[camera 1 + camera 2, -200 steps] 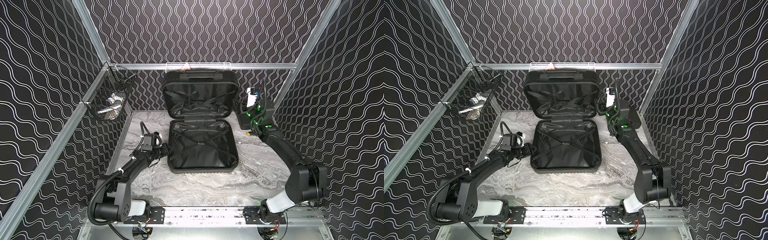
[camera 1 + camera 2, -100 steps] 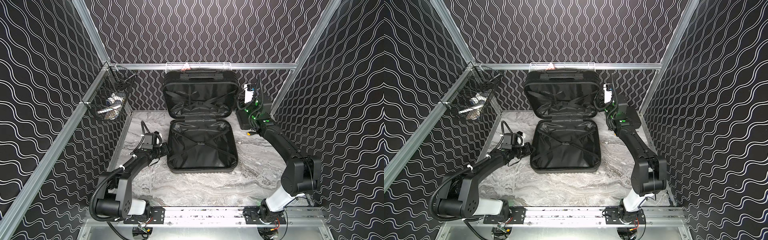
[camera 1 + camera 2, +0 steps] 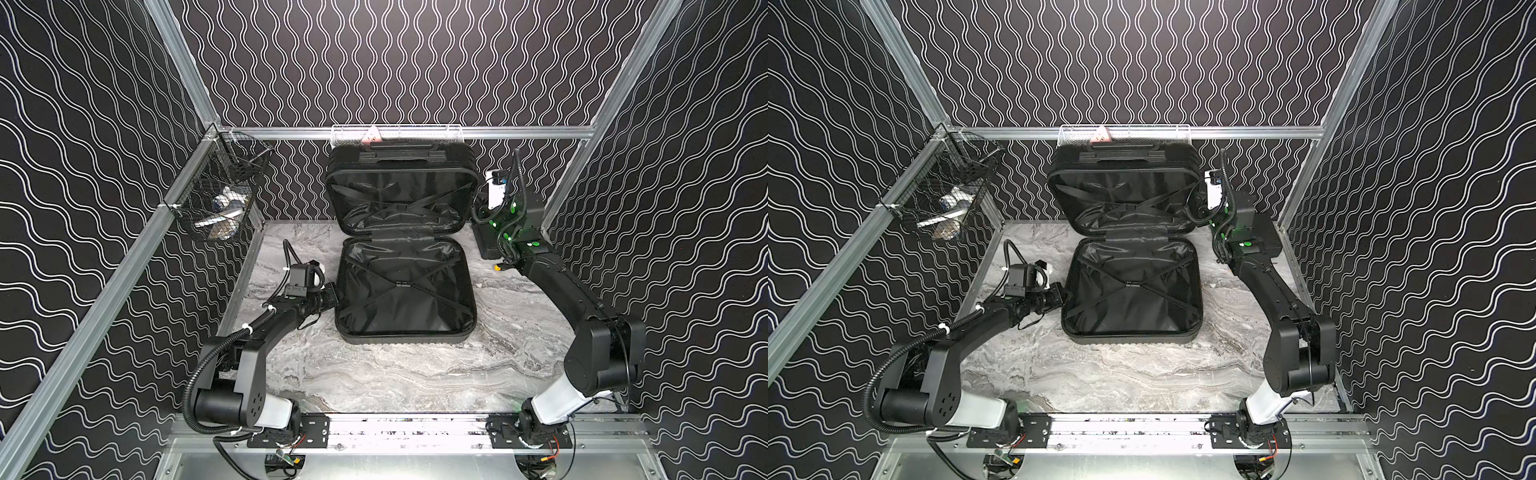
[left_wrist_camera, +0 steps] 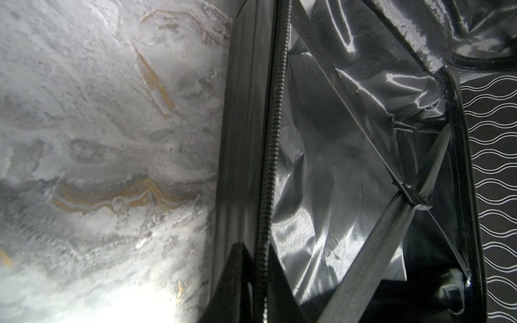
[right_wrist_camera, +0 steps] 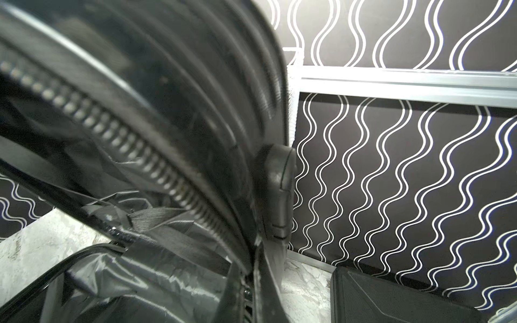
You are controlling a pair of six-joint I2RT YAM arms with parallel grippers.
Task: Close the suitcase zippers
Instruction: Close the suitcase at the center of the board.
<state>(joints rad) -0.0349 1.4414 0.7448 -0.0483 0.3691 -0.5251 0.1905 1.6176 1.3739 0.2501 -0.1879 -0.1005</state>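
Left gripper [image 3: 335, 297], black and two-fingered, is pressing at the left rim of the large black hard-shell suitcase [image 3: 405, 320] in both top views. The right gripper [image 3: 477, 210] is reaching the right edge of the raised lid. The suitcase is lying open at the middle of the grey marbled tabletop [image 3: 395, 374]. Its lower half is resting flat and its lid is standing upright against the back wall. A small flat black tool case [image 3: 484, 243] is sitting behind the right arm.

Seen from the left wrist, the left gripper is clenching on the thin black toothed zipper track [image 4: 275, 125] that is running along the lower half's rim, beside the shiny black lining.

From the right wrist, in a blurred picture, the right gripper is pinching the lid's zipper track tightly between its fingers.
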